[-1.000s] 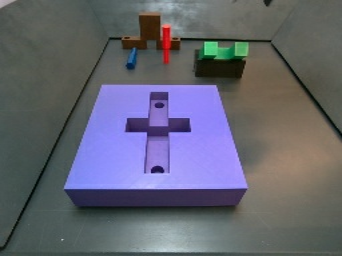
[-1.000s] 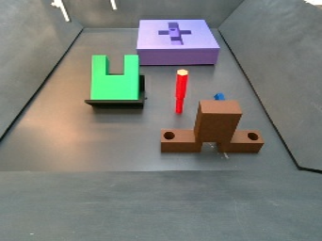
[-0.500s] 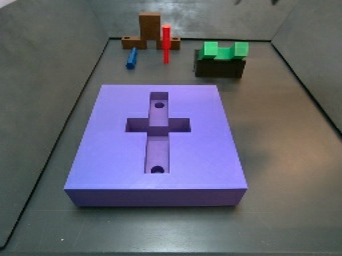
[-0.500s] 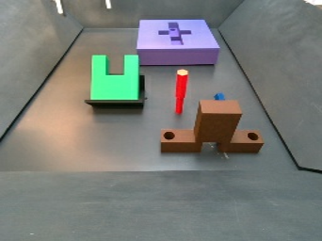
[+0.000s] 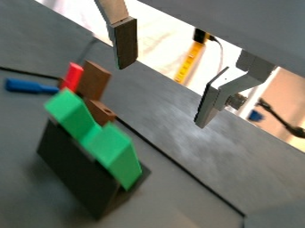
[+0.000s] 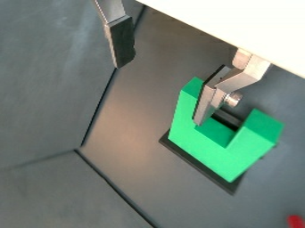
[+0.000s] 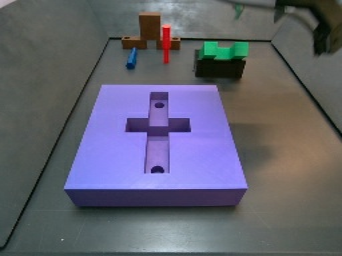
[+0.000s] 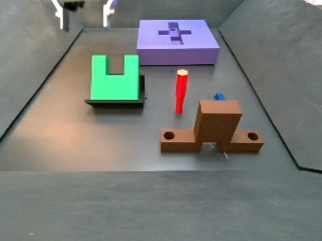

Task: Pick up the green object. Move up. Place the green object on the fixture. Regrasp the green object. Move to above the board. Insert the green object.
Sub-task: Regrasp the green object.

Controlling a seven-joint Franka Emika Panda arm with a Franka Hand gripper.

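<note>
The floor [image 7: 267, 170] was a dark grey matte sheet bounded by grey walls; in a wrist view a bright area with a yellow strip showed beyond its edge, too blurred to identify. The board [image 7: 158, 140] lay flat on the floor, its cross-shaped recess and both round holes unoccupied. The fixture [image 8: 116, 102] stood well apart from the board, and from above it was almost entirely hidden beneath the green object [image 8: 115, 78], which rested on top of it with its notch facing the board. The brown block [image 8: 217, 127], the red peg [image 8: 182, 90] and the blue peg [image 7: 132, 59] stood near the fixture; the blue peg was largely hidden behind the brown block in a side view. The gripper [image 6: 173, 67] hung above the fixture, cut off by the frame edge in both side views. Its fingers [image 5: 127, 43] were spread wide with nothing between them.
</note>
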